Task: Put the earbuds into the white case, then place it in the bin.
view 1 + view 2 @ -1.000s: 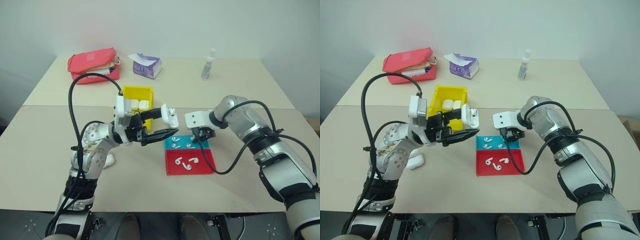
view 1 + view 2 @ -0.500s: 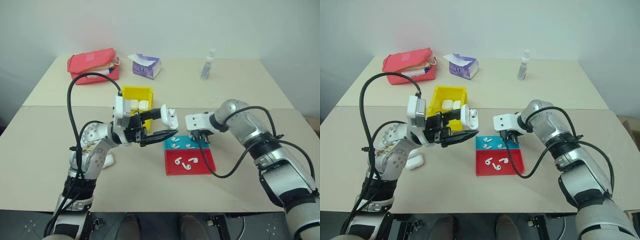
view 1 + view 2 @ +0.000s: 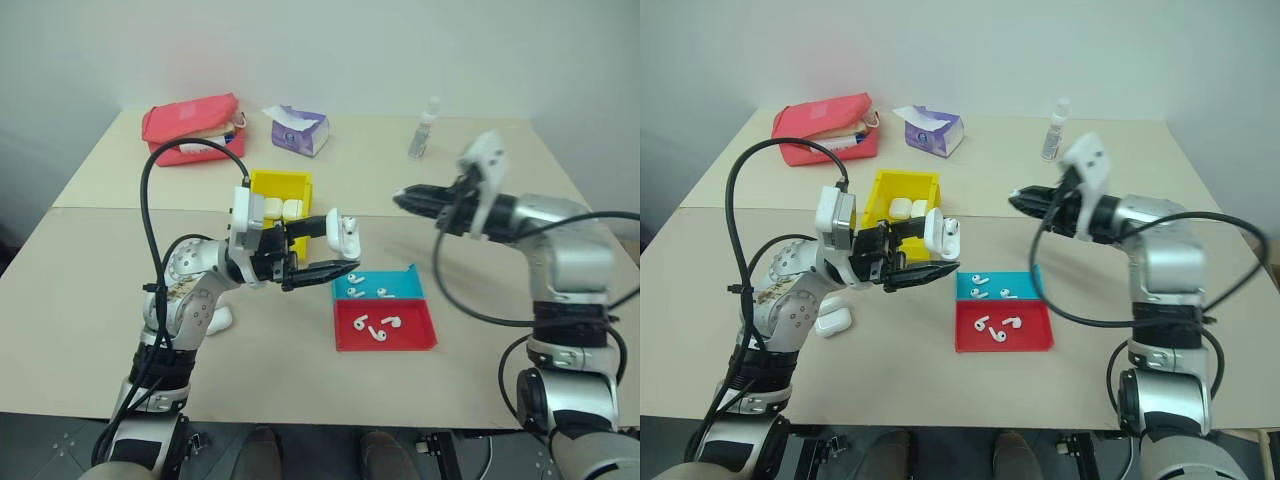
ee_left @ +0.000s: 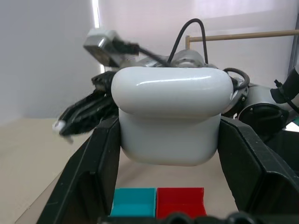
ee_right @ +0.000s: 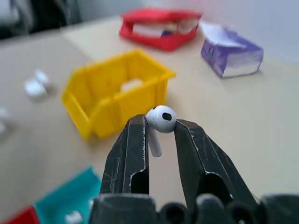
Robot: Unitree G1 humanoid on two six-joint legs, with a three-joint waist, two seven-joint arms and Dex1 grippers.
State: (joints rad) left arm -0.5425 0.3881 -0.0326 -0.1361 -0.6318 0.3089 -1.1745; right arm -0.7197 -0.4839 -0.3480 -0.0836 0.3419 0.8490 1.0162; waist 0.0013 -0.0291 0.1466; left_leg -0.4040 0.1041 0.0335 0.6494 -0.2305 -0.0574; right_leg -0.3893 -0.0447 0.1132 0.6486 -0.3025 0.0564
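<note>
My left gripper (image 3: 345, 248) is shut on a white case (image 3: 344, 236), held above the table with its lid raised; in the left wrist view the case (image 4: 170, 121) sits between both black fingers (image 4: 100, 163). My right gripper (image 3: 400, 198) hovers high at the right, pointing level toward the case, a gap apart from it. It is shut on one white earbud (image 5: 161, 119), pinched between the fingertips. More earbuds (image 3: 375, 328) lie in the tray below. The yellow bin (image 3: 256, 190) stands behind the left gripper and has white cases inside.
The shallow red and blue tray (image 3: 420, 338) lies on the table between the arms. Another white case (image 3: 832, 320) rests by my left arm. A red pouch (image 3: 190, 122), a purple tissue pack (image 3: 298, 130) and a small bottle (image 3: 424, 130) stand along the far table.
My right gripper has lifted off the tray, up and to the right, turning level with an earbud pinched in it. The left gripper and its case stayed put.
</note>
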